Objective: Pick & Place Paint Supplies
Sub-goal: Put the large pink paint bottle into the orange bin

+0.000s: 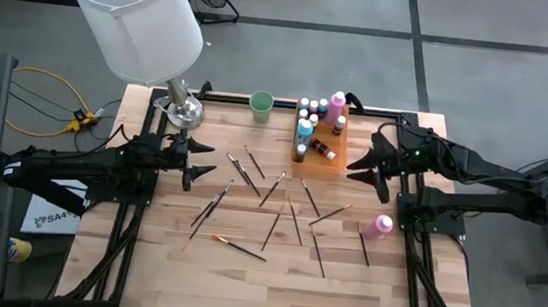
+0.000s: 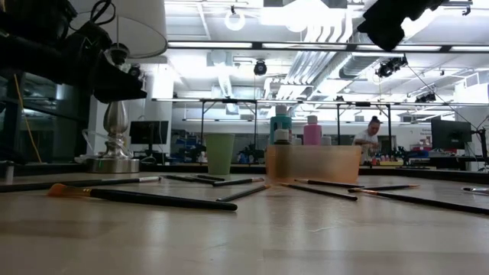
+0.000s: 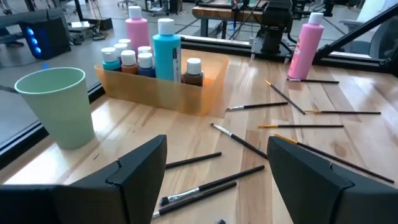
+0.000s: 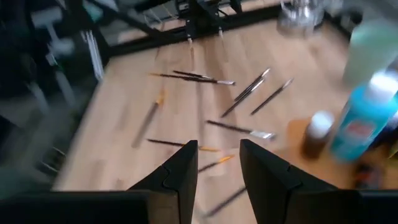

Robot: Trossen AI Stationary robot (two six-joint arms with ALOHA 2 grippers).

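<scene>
A: Over the left side of the table [image 1: 243, 280], we are holding the left gripper [image 1: 196, 164] clear of the wood with its fingers spread wide and nothing between them. Just ahead of it the nearest brushes [image 1: 245, 171] are lying loose.

B: And by the tray's right end we are hovering the right gripper [image 1: 366, 172], fingers narrowed to a small gap, gripping nothing as far as we can see.

A: So which step are we on?

B: We are judging it as mid-task: we are between picks. The tray [image 1: 318, 153] is already carrying most of the bottles [image 1: 304, 128], one brown bottle lying on its side among them. One pink bottle [image 1: 383, 225] is standing near the right edge, well apart from the tray, and the brushes are scattered across the middle.

A: The green cup [image 1: 261, 106] is standing to the left of the tray, beside the lamp [image 1: 184, 108]; we cannot tell whether anything is in it.

B: For the next move, we are thinking the left gripper needs to drop low over one brush, line its fingers across the thin handle, and close right down. A brush lying flat gives little to grip, so the approach needs to be nearly touching the wood.
</scene>
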